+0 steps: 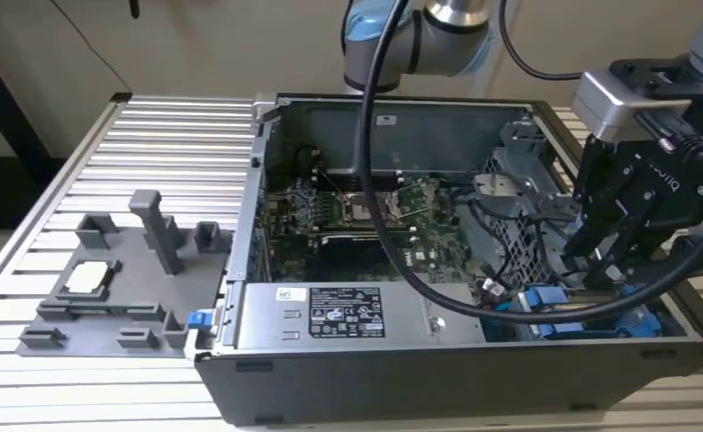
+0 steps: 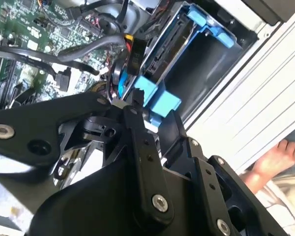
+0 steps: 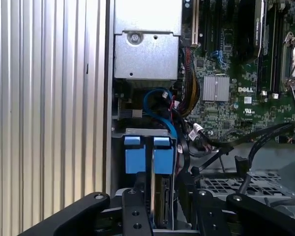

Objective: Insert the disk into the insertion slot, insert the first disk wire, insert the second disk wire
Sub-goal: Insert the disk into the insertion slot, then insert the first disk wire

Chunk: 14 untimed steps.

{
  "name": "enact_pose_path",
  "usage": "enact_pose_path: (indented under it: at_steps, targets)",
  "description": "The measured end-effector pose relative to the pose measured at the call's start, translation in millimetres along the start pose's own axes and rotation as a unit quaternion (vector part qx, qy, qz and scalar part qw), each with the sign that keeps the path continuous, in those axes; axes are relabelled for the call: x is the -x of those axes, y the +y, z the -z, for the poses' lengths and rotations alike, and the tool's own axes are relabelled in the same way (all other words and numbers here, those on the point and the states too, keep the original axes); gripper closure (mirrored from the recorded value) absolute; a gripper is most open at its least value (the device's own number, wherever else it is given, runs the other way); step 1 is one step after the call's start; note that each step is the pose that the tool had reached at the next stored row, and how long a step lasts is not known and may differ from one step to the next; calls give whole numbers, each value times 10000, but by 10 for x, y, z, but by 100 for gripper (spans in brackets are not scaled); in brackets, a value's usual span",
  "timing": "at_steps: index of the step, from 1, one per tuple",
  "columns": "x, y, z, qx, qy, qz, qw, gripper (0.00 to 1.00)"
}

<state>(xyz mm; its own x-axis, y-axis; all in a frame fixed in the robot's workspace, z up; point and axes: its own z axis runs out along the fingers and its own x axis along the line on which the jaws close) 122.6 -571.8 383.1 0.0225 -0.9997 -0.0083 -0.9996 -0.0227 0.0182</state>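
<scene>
While within insertion slot (image 3: pixel 145 132), disk (image 3: pixel 161 201) edgewise.

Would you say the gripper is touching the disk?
No. In the first wrist view the gripper is above the disk, its fingers part open.

Ribbed metal table (image 1: pixel 171 135) carries open computer case (image 1: pixel 447 382), grey fixture plate (image 1: pixel 147 290).

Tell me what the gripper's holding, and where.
The gripper holds nothing; its part-open fingers are above the disk in the slot.
</scene>
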Motion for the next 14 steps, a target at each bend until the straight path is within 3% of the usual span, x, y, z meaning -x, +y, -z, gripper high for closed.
enact_pose_path:
  at_steps: [4, 6, 7, 10, 12, 14]
  targets:
    - [2, 3, 172, 0, 1, 0, 10000, 59]
    - [3, 4, 208, -9, 0, 0, 10000, 59]
    - [3, 5, 206, -40, -19, 1, 10000, 59]
    - [4, 15, 208, -262, -159, 5, 9995, 59]
    - [4, 22, 208, -416, -253, 8, 9988, 59]
    - [4, 29, 208, -591, -325, 13, 9977, 59]
